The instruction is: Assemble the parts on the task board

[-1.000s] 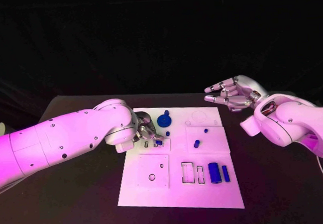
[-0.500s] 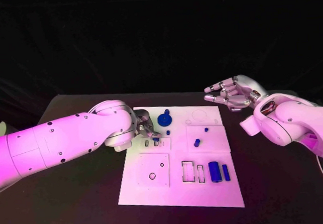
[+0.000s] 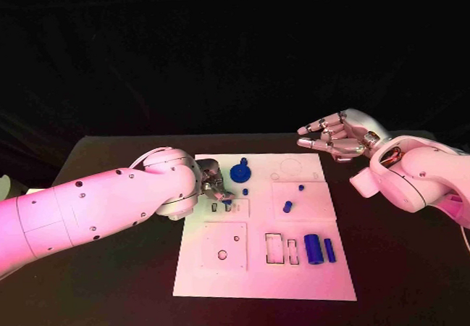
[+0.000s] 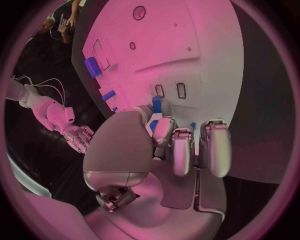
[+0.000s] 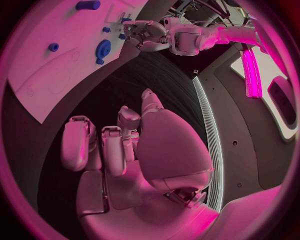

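Observation:
The white task board [image 3: 261, 278] lies mid-table. My left hand [image 3: 214, 189] hovers over its far left part and pinches a small blue part [image 3: 229, 200] between thumb and finger. In the left wrist view that part [image 4: 156, 104] hangs right next to two small rectangular slots [image 4: 170, 90]. My right hand [image 3: 338, 138] is raised off the board's far right corner, fingers apart and loosely bent, holding nothing. A blue disc [image 3: 240, 176], small pegs [image 3: 287, 206] and a blue cylinder [image 3: 312, 249] with a bar [image 3: 329, 250] sit on the board.
Two empty rectangular slots [image 3: 281, 250] lie left of the cylinder. A square plate with small holes [image 3: 224, 247] fills the near left of the board. Black table [image 3: 105, 285] surrounds the board on all sides.
My left hand has edged slightly toward the board's far side, still pinching the blue part. The right hand has stayed in place.

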